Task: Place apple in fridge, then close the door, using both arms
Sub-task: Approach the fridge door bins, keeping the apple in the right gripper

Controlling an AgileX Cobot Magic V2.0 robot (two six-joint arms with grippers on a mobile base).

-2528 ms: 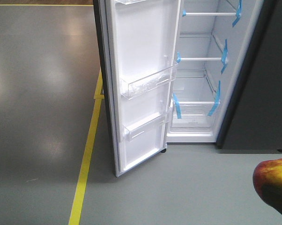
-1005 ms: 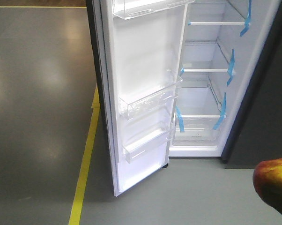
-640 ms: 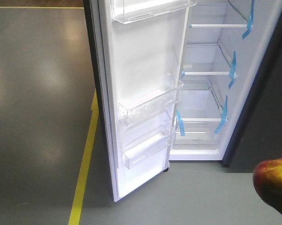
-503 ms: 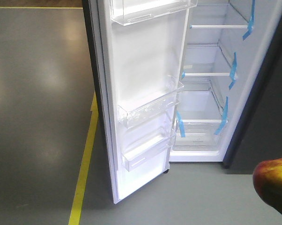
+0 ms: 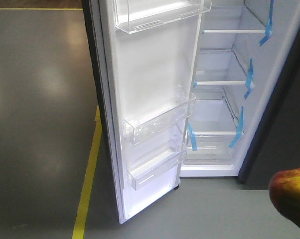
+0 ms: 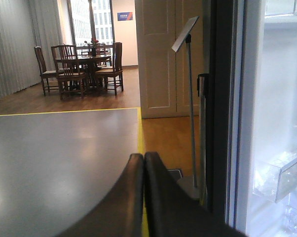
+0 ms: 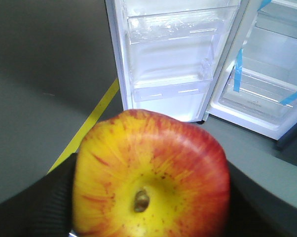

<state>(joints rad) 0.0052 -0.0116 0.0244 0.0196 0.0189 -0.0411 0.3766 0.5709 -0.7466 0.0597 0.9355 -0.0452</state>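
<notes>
The red-and-yellow apple [image 7: 151, 173] fills the lower right wrist view, stem end toward the camera, with my right gripper [image 7: 151, 197] shut on it, a black finger on each side. In the front view the apple [image 5: 288, 191] peeks in at the bottom right corner. The fridge door [image 5: 155, 109] stands wide open, white lining and clear bins facing me, with the open fridge compartment [image 5: 225, 99] to its right. In the left wrist view my left gripper [image 6: 143, 163] is shut on nothing, its fingertips pressed together, beside the door's dark edge [image 6: 220, 108].
A yellow floor line [image 5: 87, 179] runs left of the door. Blue tape strips [image 5: 248, 74] hang on the fridge shelves. A dark fridge panel [image 5: 289, 109] stands at the right. A sign stand [image 6: 190, 98] and a far dining table with chairs [image 6: 82, 64] show in the left wrist view.
The fridge and its door have grown larger and shifted slightly down-left in the front view, as the base has come closer. The apple stays in the same corner.
</notes>
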